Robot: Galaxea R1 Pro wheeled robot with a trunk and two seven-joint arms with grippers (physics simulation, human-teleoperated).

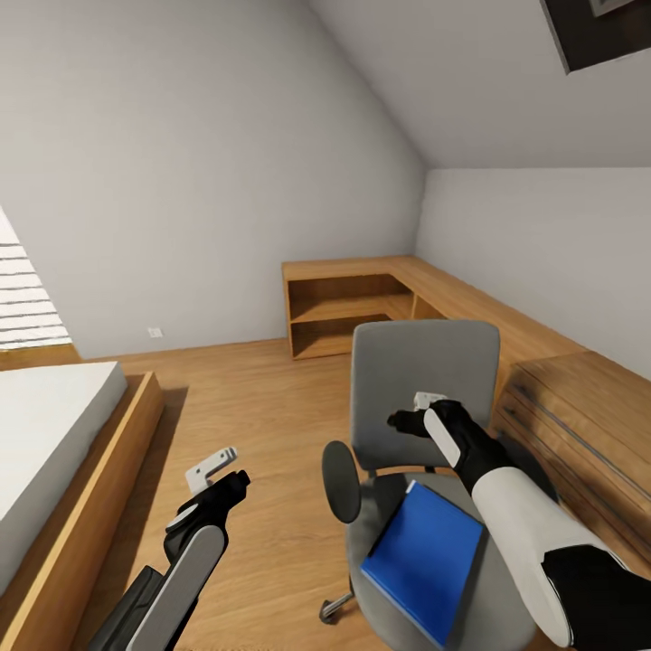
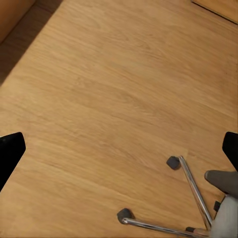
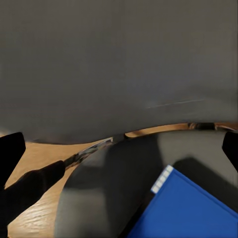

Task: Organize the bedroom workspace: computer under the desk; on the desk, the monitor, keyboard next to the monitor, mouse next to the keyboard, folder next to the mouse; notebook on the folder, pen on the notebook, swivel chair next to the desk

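One folder [image 1: 423, 561] flat on swivel chair [image 1: 425, 380] seat, long axis diagonal | both claws' fingers spread, empty

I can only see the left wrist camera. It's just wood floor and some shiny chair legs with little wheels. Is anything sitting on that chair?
Observer: Yes, a blue folder lies flat on the seat of the swivel chair.
Operator: Is the other hand grabbing it?
Observer: Not yet. The right gripper hangs in front of the chair's grey backrest, above the folder, holding nothing.
Operator: And my hand, where is it?
Observer: The left gripper is open over bare floor, off to the chair's left side.
Operator: What else is in the room?
Observer: A low wooden shelf unit runs along the far wall, and a bed sits at the left.
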